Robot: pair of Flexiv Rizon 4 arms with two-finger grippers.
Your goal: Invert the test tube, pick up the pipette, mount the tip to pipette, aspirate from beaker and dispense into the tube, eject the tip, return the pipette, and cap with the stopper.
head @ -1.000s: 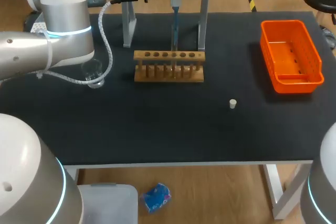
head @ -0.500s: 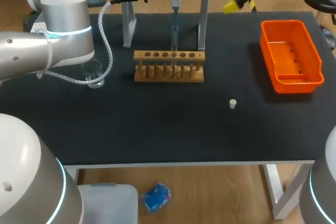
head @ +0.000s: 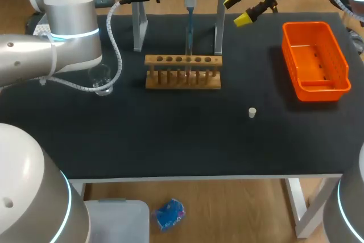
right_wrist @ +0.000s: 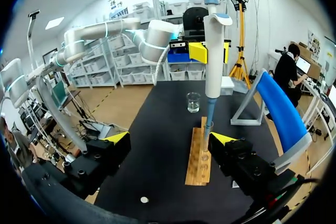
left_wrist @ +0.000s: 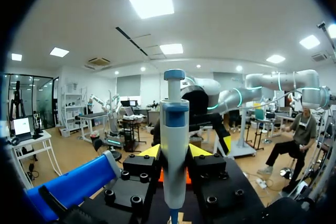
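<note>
The table is a plain black tabletop (head: 170, 140) with not much on it. The left gripper (left_wrist: 174, 153) is up at the back edge, clamped on the pipette (head: 189, 24) from both sides. The pipette hangs upright, and its thin lower end points down into the wooden rack (head: 183, 72). I can't make out a tube in there. Right behind the rack is the blue-topped pipette stand (head: 219, 27). A clear beaker (head: 101, 81) sits near the rack on the left arm's side, and the small white stopper (head: 252, 112) lies alone on bare table. An orange bin (head: 315, 61) sits over on the right arm's side, well apart from the rest. The right gripper (head: 236, 11) hovers at the back between stand and bin, its fingers spread wide and holding nothing.
</note>
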